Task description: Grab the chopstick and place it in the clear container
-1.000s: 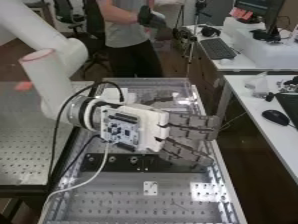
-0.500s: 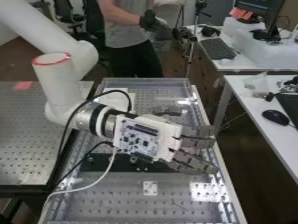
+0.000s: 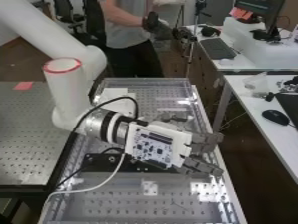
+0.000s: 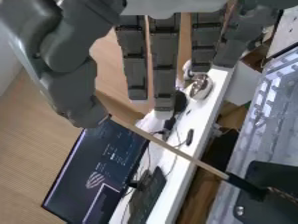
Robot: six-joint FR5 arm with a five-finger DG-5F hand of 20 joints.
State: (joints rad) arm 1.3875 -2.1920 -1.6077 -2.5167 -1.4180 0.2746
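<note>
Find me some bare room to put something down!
Try the table with the pink note: it's bare from the note to its near edge. The bench looks bare between the small plate and its near end. It's crowded around the black plate, beside the hand, and the mouse.

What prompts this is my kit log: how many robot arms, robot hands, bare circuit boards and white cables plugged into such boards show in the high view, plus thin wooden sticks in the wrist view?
Robot arm: 1
Robot hand: 1
Circuit board: 1
White cable: 1
Wooden stick: 1
Total: 5
</note>
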